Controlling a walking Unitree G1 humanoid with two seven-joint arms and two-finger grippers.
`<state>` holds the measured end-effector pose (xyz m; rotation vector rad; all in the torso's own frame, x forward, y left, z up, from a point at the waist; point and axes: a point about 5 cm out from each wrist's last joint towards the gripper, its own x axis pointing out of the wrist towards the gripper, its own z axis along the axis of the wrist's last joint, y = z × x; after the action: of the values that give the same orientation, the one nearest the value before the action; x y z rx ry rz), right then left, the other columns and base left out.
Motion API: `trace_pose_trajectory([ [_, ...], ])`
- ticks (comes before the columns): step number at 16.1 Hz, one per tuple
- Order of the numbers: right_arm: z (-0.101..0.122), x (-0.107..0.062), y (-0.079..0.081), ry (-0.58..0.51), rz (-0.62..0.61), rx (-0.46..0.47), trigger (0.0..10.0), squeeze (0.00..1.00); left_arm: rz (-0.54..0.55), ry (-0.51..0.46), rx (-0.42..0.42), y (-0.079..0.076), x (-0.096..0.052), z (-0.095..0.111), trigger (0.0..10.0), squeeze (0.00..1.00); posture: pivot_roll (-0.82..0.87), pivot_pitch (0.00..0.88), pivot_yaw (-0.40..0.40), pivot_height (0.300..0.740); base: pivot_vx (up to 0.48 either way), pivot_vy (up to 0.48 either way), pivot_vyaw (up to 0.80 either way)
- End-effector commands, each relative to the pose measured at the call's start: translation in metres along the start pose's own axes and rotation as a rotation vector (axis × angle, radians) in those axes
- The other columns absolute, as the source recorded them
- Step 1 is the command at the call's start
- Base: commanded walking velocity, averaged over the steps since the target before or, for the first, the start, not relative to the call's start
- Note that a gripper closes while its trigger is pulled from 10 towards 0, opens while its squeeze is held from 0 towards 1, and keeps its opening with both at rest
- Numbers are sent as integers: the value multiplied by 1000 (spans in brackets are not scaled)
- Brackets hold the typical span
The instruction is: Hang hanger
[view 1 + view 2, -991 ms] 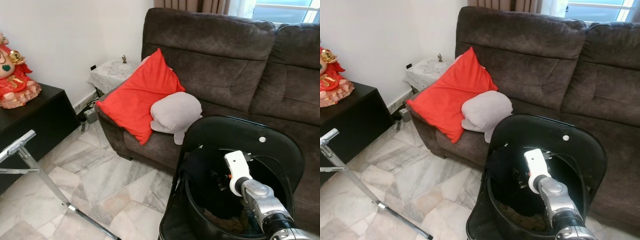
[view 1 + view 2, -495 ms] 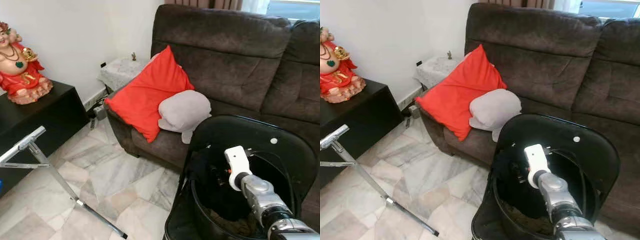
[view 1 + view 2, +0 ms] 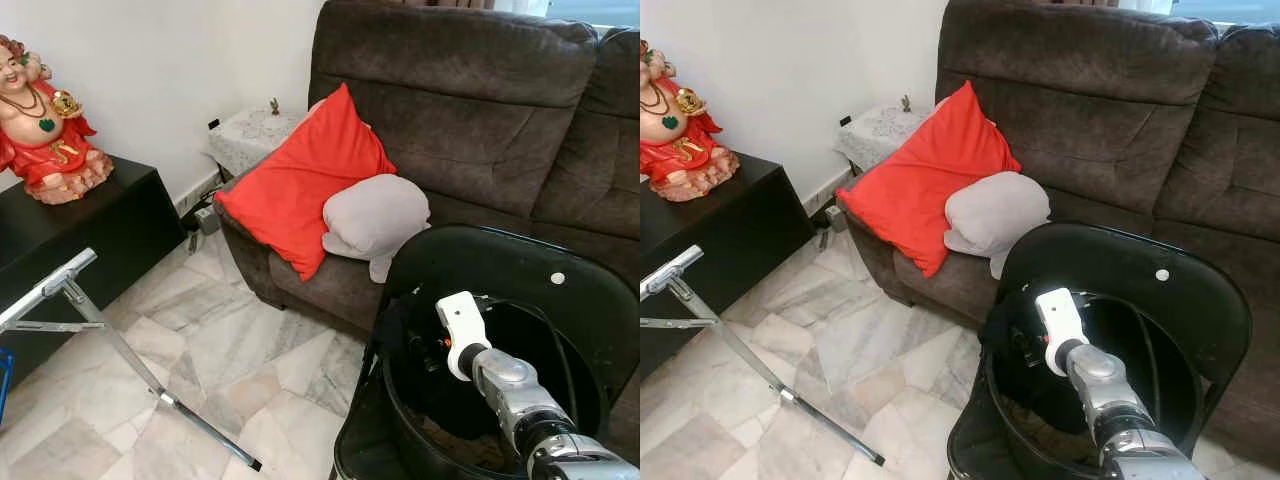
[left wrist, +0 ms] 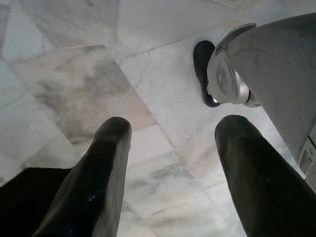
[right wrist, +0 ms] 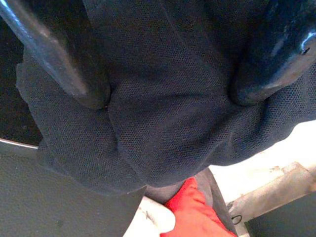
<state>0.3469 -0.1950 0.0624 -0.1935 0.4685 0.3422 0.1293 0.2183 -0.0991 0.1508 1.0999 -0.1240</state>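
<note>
My right gripper [image 5: 168, 94] reaches into a tall black bin [image 3: 500, 262] in front of me. It is open over a dark navy mesh garment [image 5: 163, 133], and both fingers [image 5: 74, 64] press into the cloth. In the left eye view the garment [image 3: 398, 335] bunches at the bin's left rim, just ahead of my white wrist [image 3: 458, 322]. My left gripper [image 4: 170, 128] hangs open over the marble floor [image 4: 79, 89], with nothing between its fingers [image 4: 111, 148].
A brown sofa [image 3: 470, 110] stands behind the bin with a red cushion [image 3: 300, 185] and a grey cushion [image 3: 375, 215]. A metal stand [image 3: 60, 285] slants across the floor on the left. A black cabinet [image 3: 90, 230] carries a red figurine [image 3: 45, 135].
The camera has shifted, so the room sits further right in view. My right gripper has moved left within the bin, toward its left rim, with the dark garment still under it.
</note>
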Motion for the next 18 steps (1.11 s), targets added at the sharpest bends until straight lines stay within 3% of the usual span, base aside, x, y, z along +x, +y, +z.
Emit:
trace_pose_trajectory([
  [1, -4, 4, 11, 28, 26, -2, 10000, 0, 8, 28, 23, 5, -3, -8, 10000, 0, 184, 97, 139, 740, 0, 0, 0],
  [2, -9, 3, 11, 36, 25, 9, 7373, 0, 7, 28, 26, 5, -3, -8, 10000, 0, 180, 98, 140, 740, 0, 0, 0],
  [3, -15, 2, 12, 49, 14, 10, 0, 0, 5, 28, 30, 5, -2, -7, 10000, 0, 180, 98, 140, 740, 0, 0, 0],
  [11, -21, 2, 15, 55, -33, 54, 0, 0, -1, 17, 29, 2, -1, -2, 10000, 0, 161, 90, 131, 740, 0, 0, 0],
  [18, -4, -1, -2, -98, -178, 152, 0, 0, -6, 6, 22, -3, 1, 2, 10000, 0, 128, 71, 119, 740, 0, 0, 0],
])
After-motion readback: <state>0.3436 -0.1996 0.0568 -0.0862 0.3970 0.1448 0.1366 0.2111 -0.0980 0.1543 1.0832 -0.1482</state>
